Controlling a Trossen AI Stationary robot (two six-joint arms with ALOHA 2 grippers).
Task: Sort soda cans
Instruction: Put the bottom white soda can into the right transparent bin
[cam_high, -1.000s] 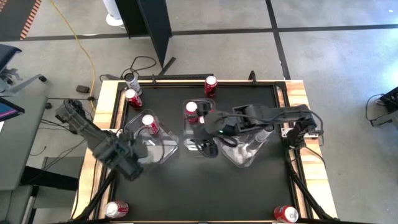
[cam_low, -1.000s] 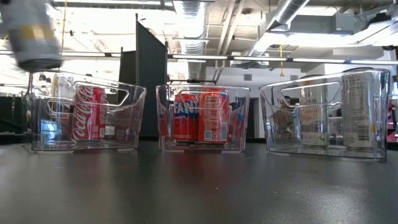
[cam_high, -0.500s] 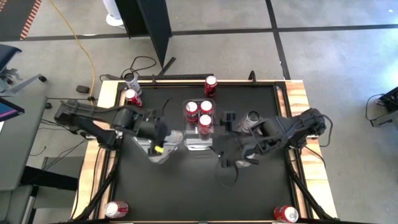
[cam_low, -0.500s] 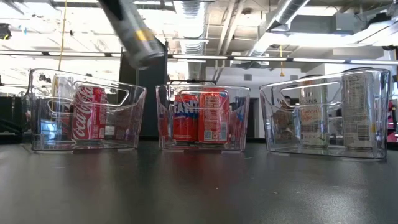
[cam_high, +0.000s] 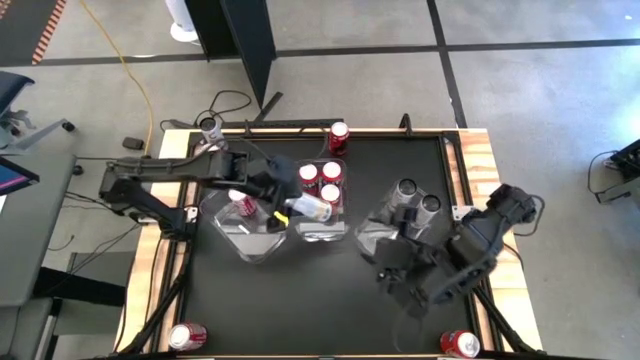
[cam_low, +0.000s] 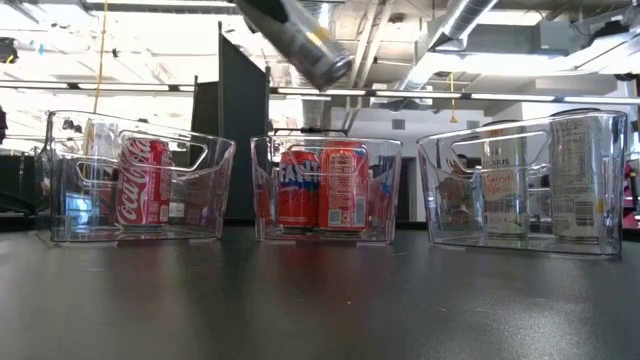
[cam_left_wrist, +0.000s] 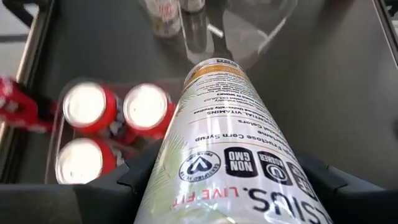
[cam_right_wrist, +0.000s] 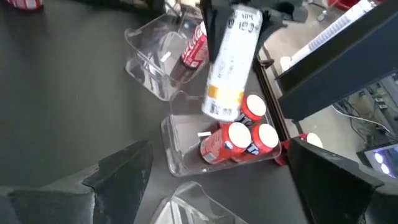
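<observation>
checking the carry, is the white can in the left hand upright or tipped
Tipped. The white can lies nearly sideways in the left hand, in the air above the middle bin.

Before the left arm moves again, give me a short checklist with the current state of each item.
1. Left pincer shut on the white can: ok.
2. Can clear of bin rims, carried above the middle bin: ok.
3. Destination, the right bin with two silver cans, unobstructed: ok.
4. Right pincer open, empty, away from the bins: ok.
5. Middle bin's three red cans upright: ok.
6. Grip firmness: cannot tell.
</observation>
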